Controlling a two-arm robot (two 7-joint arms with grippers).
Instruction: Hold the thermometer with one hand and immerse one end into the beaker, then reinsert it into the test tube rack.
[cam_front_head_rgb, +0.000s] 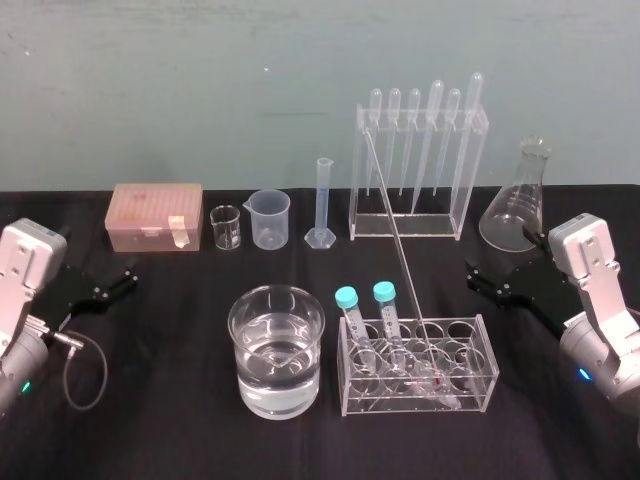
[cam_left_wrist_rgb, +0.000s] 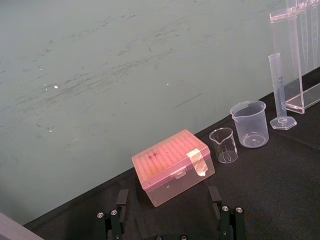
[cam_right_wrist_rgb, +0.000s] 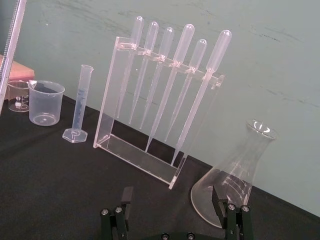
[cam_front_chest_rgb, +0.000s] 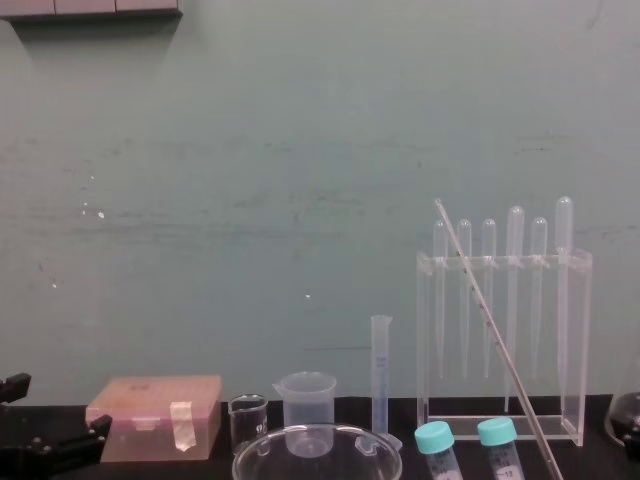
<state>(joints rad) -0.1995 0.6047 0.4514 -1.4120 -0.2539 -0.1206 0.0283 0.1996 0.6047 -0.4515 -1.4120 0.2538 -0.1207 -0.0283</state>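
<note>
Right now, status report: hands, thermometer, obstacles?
Left black hand, right black hand open at table sides. Long thin glass thermometer leans in low clear rack. Blue-capped tubes beside it.

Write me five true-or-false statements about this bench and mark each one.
1. The thermometer leans in the tube rack. True.
2. The beaker is empty. False: it holds clear liquid.
3. The left gripper, at the table's left, and the right gripper, at its right, are both open and hold nothing. True.
4. The pipette rack holds four pipettes. False: it holds six.
5. Two capped tubes stand in the tube rack. True.
</note>
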